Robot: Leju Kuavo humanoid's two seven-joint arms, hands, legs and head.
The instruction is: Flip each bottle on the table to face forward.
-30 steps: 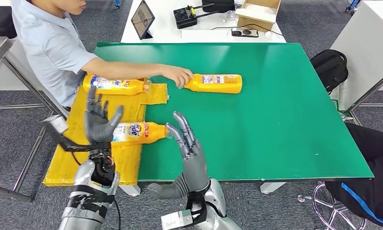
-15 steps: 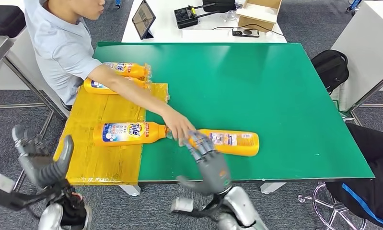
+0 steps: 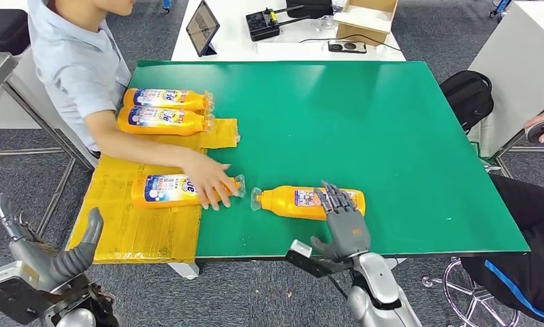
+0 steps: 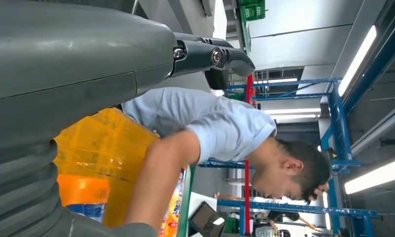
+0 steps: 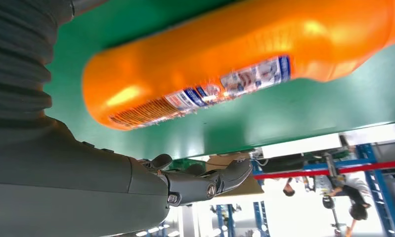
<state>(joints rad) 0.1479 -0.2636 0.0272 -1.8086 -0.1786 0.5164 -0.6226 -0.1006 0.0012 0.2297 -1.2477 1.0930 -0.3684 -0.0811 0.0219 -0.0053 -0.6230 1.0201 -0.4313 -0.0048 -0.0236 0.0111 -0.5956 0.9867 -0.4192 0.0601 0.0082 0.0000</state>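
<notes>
Green table (image 3: 391, 136) with yellow sheet (image 3: 129, 225), orange bottles (image 3: 310, 202).

Glossy plastic on matt green

The bottle (image 3: 310, 202) by the right hand (image 3: 344, 228) was smooth orange plastic with a shine along its side and a printed paper-like label; the other bottles (image 3: 163, 120) looked the same. The table (image 3: 391, 136) had a flat, matt green top. The yellow sheet (image 3: 146, 228) under the left bottles was crinkled and shiny, like plastic film. The right hand and the left hand (image 3: 48, 255) were grey, matt plastic with dark fingers and ribbed, rubbery cuffs; the arm (image 3: 381, 293) below was dull silver metal. The person's shirt (image 3: 75, 68) was soft pale-blue cloth. The floor (image 3: 255, 293) was rough grey carpet.
</notes>
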